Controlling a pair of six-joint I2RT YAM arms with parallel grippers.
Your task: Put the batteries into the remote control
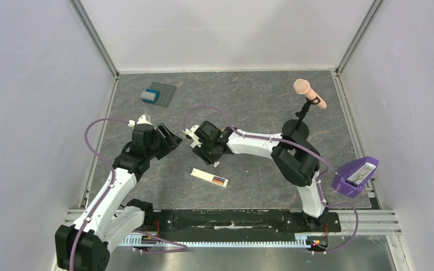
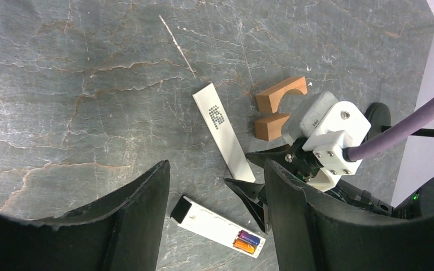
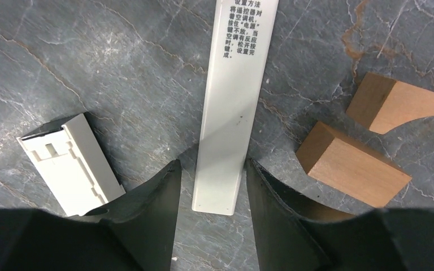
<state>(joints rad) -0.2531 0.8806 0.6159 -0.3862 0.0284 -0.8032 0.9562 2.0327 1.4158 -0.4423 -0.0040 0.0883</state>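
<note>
The remote control point(image 2: 213, 223) is a slim white bar lying flat on the grey table, also in the top view point(image 1: 206, 176). The orange-red and dark blue batteries point(image 2: 246, 241) sit side by side in the recess at its right end, and they also show in the top view point(image 1: 220, 181). A flat white cover strip point(image 3: 233, 113) with printed text lies beside it point(image 2: 224, 132). My right gripper point(image 3: 212, 165) is open, low over the table, with its fingers either side of the strip's near end. My left gripper point(image 2: 216, 169) is open and empty behind and to the left of the remote.
Two orange-brown wooden blocks point(image 2: 281, 93) point(image 2: 271, 125) lie just beyond the right gripper point(image 2: 254, 172). A grey studded plate with a blue brick point(image 1: 159, 93) is at the back left. A microphone on a stand point(image 1: 309, 93) and a purple holder point(image 1: 357, 176) are on the right.
</note>
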